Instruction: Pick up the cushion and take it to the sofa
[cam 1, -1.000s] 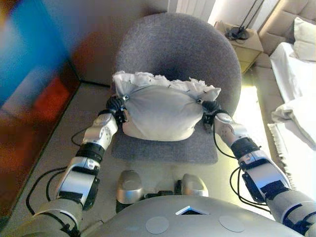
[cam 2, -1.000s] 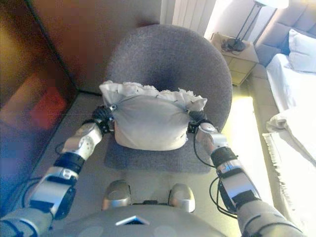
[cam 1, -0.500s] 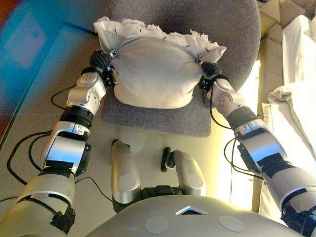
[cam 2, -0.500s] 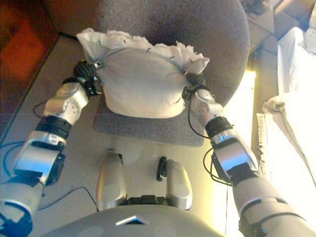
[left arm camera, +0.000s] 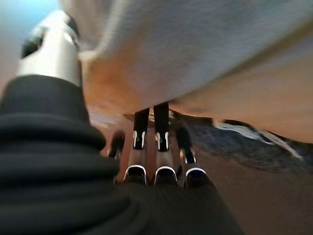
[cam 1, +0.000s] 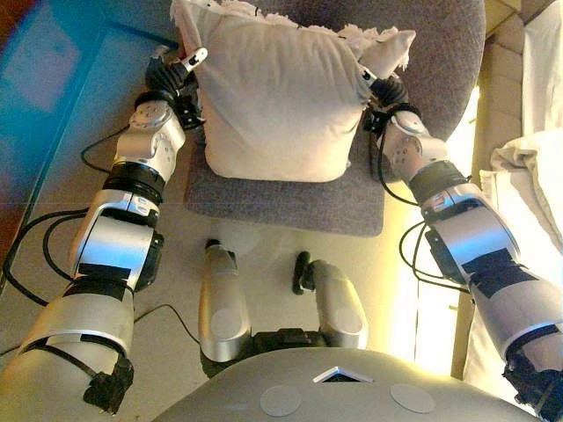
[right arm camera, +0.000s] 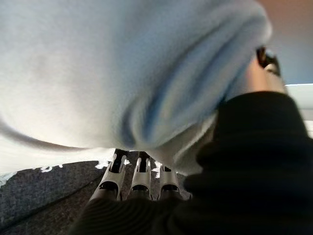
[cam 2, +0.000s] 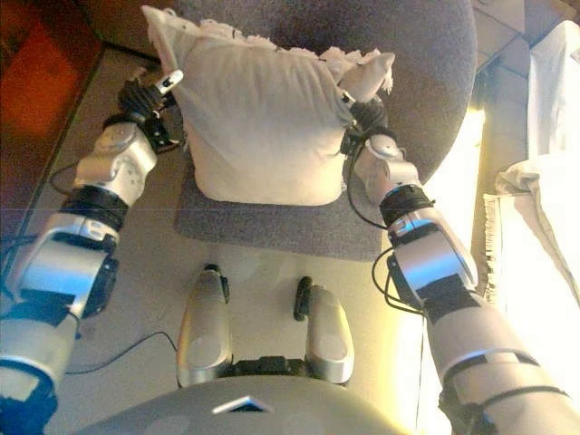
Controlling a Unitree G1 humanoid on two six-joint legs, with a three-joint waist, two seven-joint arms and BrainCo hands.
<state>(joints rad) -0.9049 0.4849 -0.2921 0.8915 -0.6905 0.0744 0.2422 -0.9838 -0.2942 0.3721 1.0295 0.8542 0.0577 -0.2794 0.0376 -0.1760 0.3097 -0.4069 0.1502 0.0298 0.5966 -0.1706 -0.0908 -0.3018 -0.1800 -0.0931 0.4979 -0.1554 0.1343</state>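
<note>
Two arms reach forward from the near edge, one on each side, and both bend a little inward toward the middle. Between them, on the floor (cam 1: 79, 176), sits the front of a grey chair (cam 1: 290, 198).

Next comes the left hand (cam 1: 171, 75), at the cushion's left side near its top corner. Its thumb pokes up along the cloth. In the left wrist view, its fingers (left arm camera: 156, 147) run in a row under the cushion's edge and their tips go out of sight in the fold, so how tightly they curl cannot be told.

Across from it, the right hand (cam 1: 384, 90) is opening at the cushion's right side, near the other top corner. In the right wrist view its fingers (right arm camera: 139, 174) also go up under the cloth, and their tips are hidden.

Between both opening hands is the cushion (cam 1: 281, 101). It is big, soft and cream white, with a frilly edge along the top. It stands upright over the chair seat, being let go from both sides.

Farther back rises the round back of the chair. Off to the right lies a white sheet (cam 1: 528, 176).
</note>
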